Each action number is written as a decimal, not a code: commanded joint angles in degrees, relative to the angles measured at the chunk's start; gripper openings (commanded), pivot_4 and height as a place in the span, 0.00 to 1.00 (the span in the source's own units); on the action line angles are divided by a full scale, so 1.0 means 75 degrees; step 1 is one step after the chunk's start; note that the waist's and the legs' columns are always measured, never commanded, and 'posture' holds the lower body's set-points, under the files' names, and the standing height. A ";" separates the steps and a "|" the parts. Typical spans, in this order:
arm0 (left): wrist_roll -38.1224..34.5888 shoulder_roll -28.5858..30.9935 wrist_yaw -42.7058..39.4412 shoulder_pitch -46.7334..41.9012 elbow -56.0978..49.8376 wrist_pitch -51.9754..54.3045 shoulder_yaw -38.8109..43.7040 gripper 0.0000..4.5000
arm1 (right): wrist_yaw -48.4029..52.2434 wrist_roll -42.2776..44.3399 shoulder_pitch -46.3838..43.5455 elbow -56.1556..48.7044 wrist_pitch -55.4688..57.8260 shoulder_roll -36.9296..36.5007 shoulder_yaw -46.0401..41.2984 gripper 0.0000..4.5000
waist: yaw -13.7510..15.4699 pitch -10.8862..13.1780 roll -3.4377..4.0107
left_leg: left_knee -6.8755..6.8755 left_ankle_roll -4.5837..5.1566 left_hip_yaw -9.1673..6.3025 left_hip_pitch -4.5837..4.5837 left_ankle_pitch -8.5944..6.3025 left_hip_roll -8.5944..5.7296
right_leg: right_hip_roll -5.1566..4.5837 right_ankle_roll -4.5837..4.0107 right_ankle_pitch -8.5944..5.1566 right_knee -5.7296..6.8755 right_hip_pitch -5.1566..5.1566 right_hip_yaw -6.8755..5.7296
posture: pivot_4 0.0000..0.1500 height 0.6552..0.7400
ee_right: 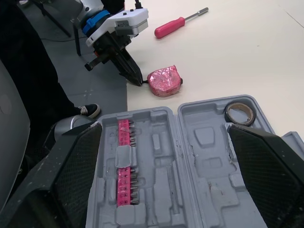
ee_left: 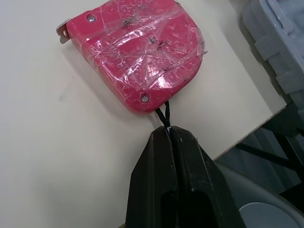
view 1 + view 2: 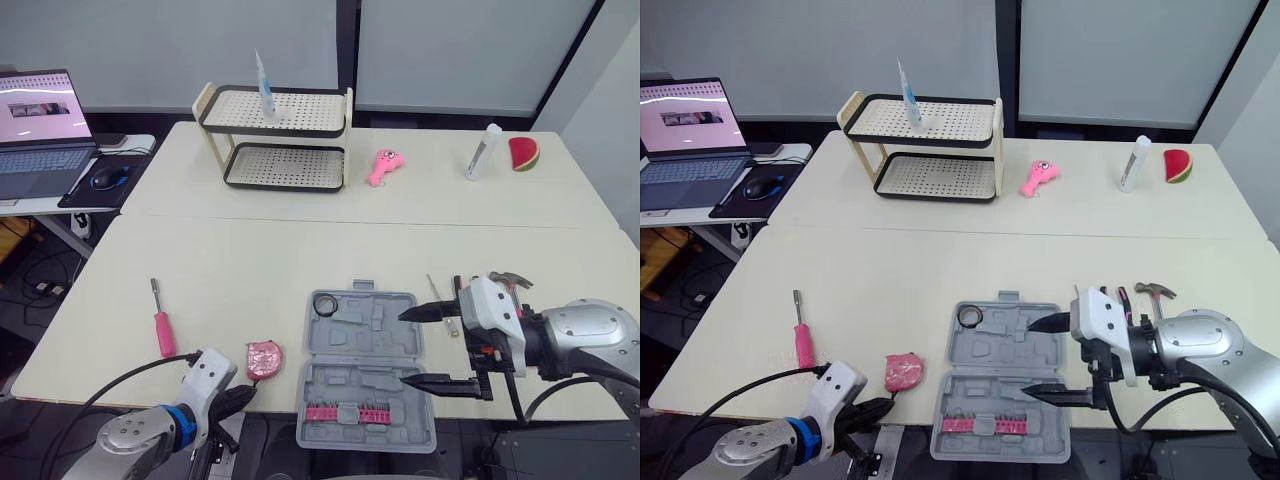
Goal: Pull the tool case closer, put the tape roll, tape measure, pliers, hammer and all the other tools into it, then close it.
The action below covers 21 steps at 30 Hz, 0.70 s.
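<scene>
Case [image 3: 385, 330] lies open at the near edge of the table, centred before the robot and within reach of both arms. I judge the pulling step done. Its two grey halves lie flat, one behind the other, with the hinge running left to right between them. The opened case is therefore longest from near to far, and its handle [image 3: 363, 287] points away from the robot. The near half holds a pink bit strip [image 3: 347, 412]. The tape roll [image 3: 324, 304] sits in the far half's far-left corner and is the only listed tool stowed.

Left gripper [image 2: 170, 135] is at the table's near edge, its fingers pinched together on the black cord [image 2: 164, 114] of the tape measure [image 3: 264, 358]. The tape measure rests on the table just left of the case, apart from it, with its cord end toward the robot. Stowing it appears to be the step in hand.

Right gripper [image 3: 402, 348] hovers at the case's right side with fingers spread wide and nothing between them.

Left to stow:
- Red screwdriver [image 3: 162, 325], further left, shaft pointing away from the robot.
- Hammer [image 3: 510, 280], right of the case beyond the right gripper.
- A thin yellow-handled tool [image 3: 437, 300], just right of the case.
- Pliers, which cannot be made out with certainty.

Closing the case comes last.

Far items play no part: rack [image 3: 275, 125], pink toy [image 3: 384, 166], white tube [image 3: 484, 151], laptop [image 3: 40, 130].
</scene>
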 commanded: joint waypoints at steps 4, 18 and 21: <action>0.0067 0.0156 -0.0096 0.0322 0.0046 -0.0122 0.0218 0.01 | 0.0067 0.0013 -0.0197 -0.0098 -0.0150 -0.0028 0.0022 1.00 | 0.0002 0.0001 0.0001 | 0.0000 0.0000 0.0000 -0.0001 0.0000 0.0000 | -0.0001 0.0000 0.0000 0.0000 -0.0001 0.0000 | 1.00 0.87; -0.0074 0.0523 -0.0707 0.0615 -0.0069 -0.0656 0.0848 0.27 | -0.0009 0.0025 -0.0097 -0.0187 -0.0142 -0.0034 -0.0045 1.00 | -0.0001 0.0006 -0.0004 | -0.0001 0.0000 -0.0002 -0.0007 0.0000 0.0001 | -0.0001 -0.0001 0.0000 0.0000 -0.0008 -0.0003 | 1.00 0.87; -0.0086 0.1061 -0.1522 0.0947 0.0067 -0.1359 0.1398 0.50 | -0.0027 0.0027 -0.0017 -0.0268 -0.0162 -0.0047 -0.0086 1.00 | 0.0002 0.0011 -0.0002 | -0.0001 0.0000 -0.0004 -0.0019 0.0000 0.0001 | -0.0002 -0.0002 -0.0001 -0.0002 -0.0016 -0.0005 | 1.00 0.87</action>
